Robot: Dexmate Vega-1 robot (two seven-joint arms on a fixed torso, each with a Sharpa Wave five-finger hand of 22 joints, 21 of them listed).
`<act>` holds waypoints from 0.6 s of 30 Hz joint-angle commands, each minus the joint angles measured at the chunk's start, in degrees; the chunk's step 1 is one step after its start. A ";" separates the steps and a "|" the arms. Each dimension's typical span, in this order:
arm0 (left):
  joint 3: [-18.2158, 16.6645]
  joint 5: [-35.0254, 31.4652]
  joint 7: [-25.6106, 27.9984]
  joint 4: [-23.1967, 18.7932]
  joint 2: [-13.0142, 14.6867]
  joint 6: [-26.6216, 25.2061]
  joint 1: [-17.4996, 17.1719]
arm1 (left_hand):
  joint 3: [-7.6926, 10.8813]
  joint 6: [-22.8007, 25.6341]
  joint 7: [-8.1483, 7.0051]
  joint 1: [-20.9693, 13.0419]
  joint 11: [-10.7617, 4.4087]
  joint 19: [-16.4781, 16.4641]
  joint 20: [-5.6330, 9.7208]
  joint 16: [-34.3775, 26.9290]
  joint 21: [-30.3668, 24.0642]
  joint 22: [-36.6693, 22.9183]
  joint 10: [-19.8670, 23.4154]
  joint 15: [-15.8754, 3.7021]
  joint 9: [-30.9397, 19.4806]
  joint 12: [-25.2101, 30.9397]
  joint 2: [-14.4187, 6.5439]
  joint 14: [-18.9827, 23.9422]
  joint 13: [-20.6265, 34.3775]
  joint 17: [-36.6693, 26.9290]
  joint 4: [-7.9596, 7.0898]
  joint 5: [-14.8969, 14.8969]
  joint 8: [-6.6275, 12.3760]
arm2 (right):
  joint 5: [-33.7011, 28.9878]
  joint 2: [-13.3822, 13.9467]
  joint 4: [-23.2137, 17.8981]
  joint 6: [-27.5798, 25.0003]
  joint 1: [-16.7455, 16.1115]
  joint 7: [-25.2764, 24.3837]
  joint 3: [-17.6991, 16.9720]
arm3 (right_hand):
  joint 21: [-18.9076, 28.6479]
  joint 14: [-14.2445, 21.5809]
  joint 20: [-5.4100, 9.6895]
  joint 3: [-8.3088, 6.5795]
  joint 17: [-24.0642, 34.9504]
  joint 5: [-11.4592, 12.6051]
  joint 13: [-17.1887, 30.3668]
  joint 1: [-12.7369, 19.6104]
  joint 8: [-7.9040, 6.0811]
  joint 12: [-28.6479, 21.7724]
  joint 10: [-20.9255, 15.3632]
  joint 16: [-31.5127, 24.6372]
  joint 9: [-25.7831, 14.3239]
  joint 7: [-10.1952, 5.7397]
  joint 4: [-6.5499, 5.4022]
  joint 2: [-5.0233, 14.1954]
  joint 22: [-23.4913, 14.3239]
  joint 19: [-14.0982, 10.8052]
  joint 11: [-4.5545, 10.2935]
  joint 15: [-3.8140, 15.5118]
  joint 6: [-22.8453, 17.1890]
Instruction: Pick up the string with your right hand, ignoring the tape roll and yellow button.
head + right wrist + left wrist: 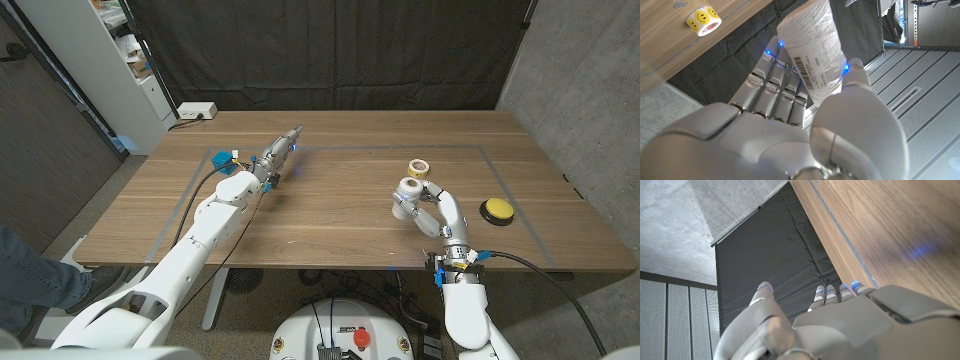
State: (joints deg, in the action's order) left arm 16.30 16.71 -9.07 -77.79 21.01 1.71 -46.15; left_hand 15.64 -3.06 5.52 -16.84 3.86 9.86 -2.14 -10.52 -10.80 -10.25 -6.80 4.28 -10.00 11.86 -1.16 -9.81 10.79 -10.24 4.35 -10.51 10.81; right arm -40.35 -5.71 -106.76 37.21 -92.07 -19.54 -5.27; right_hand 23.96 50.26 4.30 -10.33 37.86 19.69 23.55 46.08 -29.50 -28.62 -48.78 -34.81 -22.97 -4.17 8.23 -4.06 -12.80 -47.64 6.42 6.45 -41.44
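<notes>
Already right hand [432, 212] pinches string spool [407, 189] between thumb and fingers, well clear of table [340, 215], near tape roll [418, 168]. Advice: keep grip firm, spool upright, lift straight. Left hand [279, 152] idle, fingers straight together, holding nothing.

Before me stretches a wooden table [340, 215], its top marked with a thin taped rectangle [520, 195]. Beyond my hands, a black curtain [330, 50] hangs behind its far edge. A concrete wall [580, 80] rises past my right hand; white shelving [110, 60] stands past my left.
</notes>
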 commanded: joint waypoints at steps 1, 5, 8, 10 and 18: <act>0.18 -0.09 -0.18 0.54 -0.14 0.10 0.41 | -0.06 -0.08 0.38 -0.23 0.03 7.53 0.10 -0.25 -0.41 -0.20 -0.58 0.56 -0.32 0.05 -0.76 -2.84 0.25 -0.21 0.29 -0.09 0.01 | -0.63 -0.94 -2.35 0.50 -0.21 0.95 -0.68 | 0.33 0.71 -0.26 -0.20 0.18 -0.25 0.17 9.56 -0.33 -0.05 -0.09 -0.26 -0.22 0.04 -0.16 8.76 0.04 -0.02 -0.08 5.17 -0.19; 0.23 -0.20 -0.26 0.13 0.00 0.07 0.48 | -0.06 -0.07 0.36 -0.22 0.02 7.56 0.13 -0.23 -0.41 -0.20 -0.59 0.55 -0.32 0.05 -0.78 -2.88 0.25 -0.21 0.31 -0.09 0.01 | -0.64 -1.11 -3.21 0.24 -0.27 1.70 -0.96 | 0.43 1.04 -0.26 -0.24 0.27 -0.45 0.15 9.65 -0.27 0.05 -0.03 -0.27 -0.32 0.27 -0.13 8.72 0.05 -0.02 -0.17 5.24 0.08; 0.22 -0.25 -0.17 -0.62 0.18 -0.30 0.37 | -0.06 -0.07 0.37 -0.22 0.04 7.54 0.15 -0.23 -0.42 -0.20 -0.59 0.56 -0.32 0.05 -0.79 -2.89 0.25 -0.21 0.32 -0.09 0.01 | -0.80 -1.36 -3.55 0.28 -0.23 1.69 -1.17 | 0.49 0.99 -0.24 -0.21 0.42 -0.63 0.13 9.60 -0.25 0.10 -0.05 -0.24 -0.34 0.26 -0.18 8.70 0.06 0.03 -0.20 5.15 0.09; 0.23 -0.31 -0.08 -0.92 0.27 -0.37 0.29 | -0.06 -0.08 0.39 -0.22 0.20 7.56 0.17 -0.23 -0.42 -0.19 -0.60 0.58 -0.32 0.05 -0.81 -2.90 0.25 -0.21 0.34 -0.09 0.01 | -0.92 -1.30 -3.71 0.58 -0.17 1.69 -1.34 | 0.50 0.96 -0.23 -0.23 0.51 -0.67 0.13 9.65 -0.27 0.14 0.03 -0.27 -0.34 0.28 -0.17 8.73 0.06 0.05 -0.15 5.12 0.02; 0.32 -0.50 0.27 -1.88 0.49 -0.79 -0.08 | -0.07 -0.07 0.40 -0.22 0.08 7.59 0.20 -0.23 -0.43 -0.19 -0.64 0.58 -0.32 0.04 -0.85 -2.93 0.25 -0.21 0.38 -0.09 0.01 | -1.17 -2.01 -4.33 1.06 -0.37 1.37 -1.77 | 0.64 1.08 -0.22 -0.18 0.84 -1.07 0.10 9.52 -0.26 0.28 0.04 -0.30 -0.37 0.20 -0.30 8.77 0.08 0.12 -0.23 5.04 -0.03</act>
State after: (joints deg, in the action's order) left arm 16.45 16.61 -9.23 -78.45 21.16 1.76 -45.84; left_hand 15.45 -3.06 5.52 -17.16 3.86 9.86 -2.14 -10.52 -11.04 -10.25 -6.80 4.28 -10.00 11.86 -1.47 -9.81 10.79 -10.25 4.54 -10.51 10.80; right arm -41.11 -6.83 -109.72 37.70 -92.25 -18.19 -6.30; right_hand 24.30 50.69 4.30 -10.30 38.38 18.97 23.55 46.57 -29.49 -28.38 -48.79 -34.71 -23.29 -4.06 8.22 -4.12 -12.80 -47.64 6.43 6.67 -41.33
